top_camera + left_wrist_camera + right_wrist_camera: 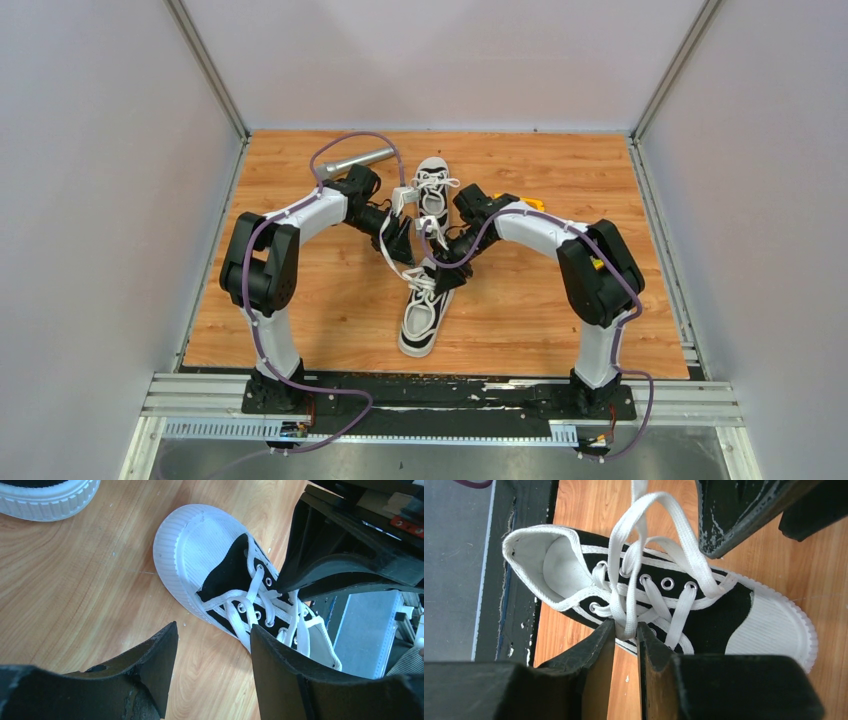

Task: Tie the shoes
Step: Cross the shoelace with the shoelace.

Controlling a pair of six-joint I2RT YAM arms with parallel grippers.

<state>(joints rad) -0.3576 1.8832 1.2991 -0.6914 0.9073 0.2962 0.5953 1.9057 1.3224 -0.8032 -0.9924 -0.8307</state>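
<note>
Bench (330, 320) centre: near shoe (422, 318) lies long axis near-to-far beneath both arms, its lace (629, 580) looped up into the right pincer (626, 635), jaws part open around the strand; left pincer (215, 650) open just beside

Wood-grain bench (330, 320), two stray items
A silver metal cylinder (357, 159) lies on its side near the far edge, left of centre. A small yellow object (535, 204), mostly hidden, sits further right. Aluminium rails (200, 398) line the near edge.
</note>
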